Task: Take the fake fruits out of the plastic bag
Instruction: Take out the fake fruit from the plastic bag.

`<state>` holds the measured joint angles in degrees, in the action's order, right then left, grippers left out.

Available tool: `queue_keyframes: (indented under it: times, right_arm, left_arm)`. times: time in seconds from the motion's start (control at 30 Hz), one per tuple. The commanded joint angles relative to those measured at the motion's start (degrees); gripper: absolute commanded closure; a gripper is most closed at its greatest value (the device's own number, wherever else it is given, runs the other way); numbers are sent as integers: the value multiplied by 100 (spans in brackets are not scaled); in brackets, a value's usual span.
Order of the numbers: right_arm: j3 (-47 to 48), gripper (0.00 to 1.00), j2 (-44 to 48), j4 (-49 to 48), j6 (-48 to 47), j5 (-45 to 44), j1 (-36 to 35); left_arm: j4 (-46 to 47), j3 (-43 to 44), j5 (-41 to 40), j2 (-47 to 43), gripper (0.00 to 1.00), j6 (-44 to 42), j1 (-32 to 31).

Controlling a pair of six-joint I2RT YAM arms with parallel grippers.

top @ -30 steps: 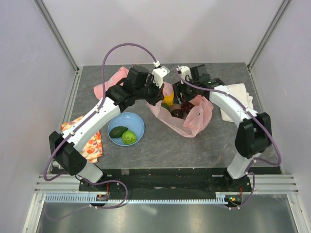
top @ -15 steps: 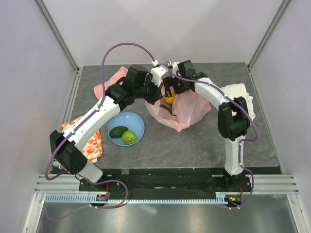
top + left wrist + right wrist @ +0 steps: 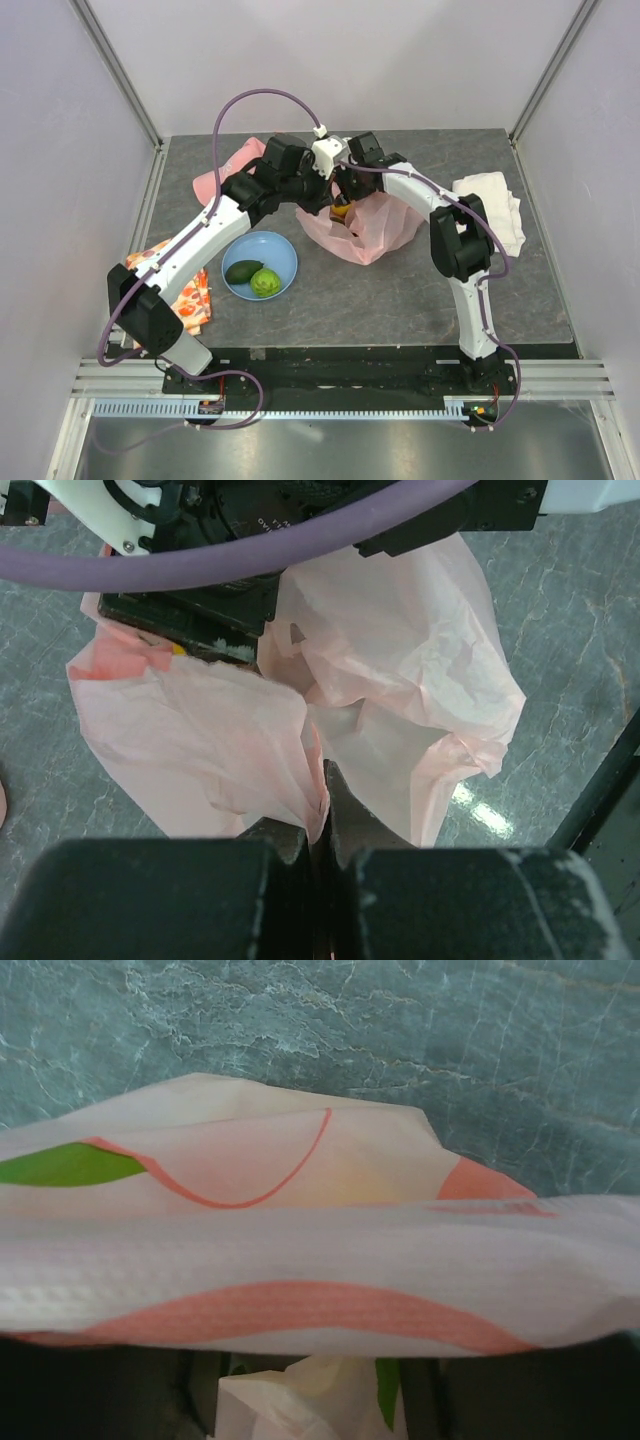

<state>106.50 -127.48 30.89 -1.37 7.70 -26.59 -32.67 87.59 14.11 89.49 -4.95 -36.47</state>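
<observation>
Two fruits [image 3: 243,271] on plate [image 3: 281,251] (bag [image 3: 385,230] beside)

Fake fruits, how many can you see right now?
4: an avocado and a round green one on the blue plate, a lemon and a dark one at the bag mouth. More may be hidden inside.

Grey marbled desk [image 3: 400,290]. Blue plate [image 3: 283,250] front-left of ctr. Orange patterned cloth [image 3: 192,298] just L of plate, by desk's L edge. White folded cloth [image 3: 500,205] at R side. Pink item [image 3: 208,183] back-left, partly hidden.
</observation>
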Motion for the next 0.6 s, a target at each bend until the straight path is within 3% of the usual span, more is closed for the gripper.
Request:
queue_keyframes:
  times: [0.0,0.27,0.57]
  right_arm:
    - [354,51,267,153,-188,28,57]
    - [266,53,1550,1023,-188,1241,671]
    - [-191,52,2429,962,-163,3226,989]
  left_arm:
    - [155,39,57,-37,98,170,122]
    - [243,-23,13,-2,99,381,439]
    - [261,197,110,217,98,337,483]
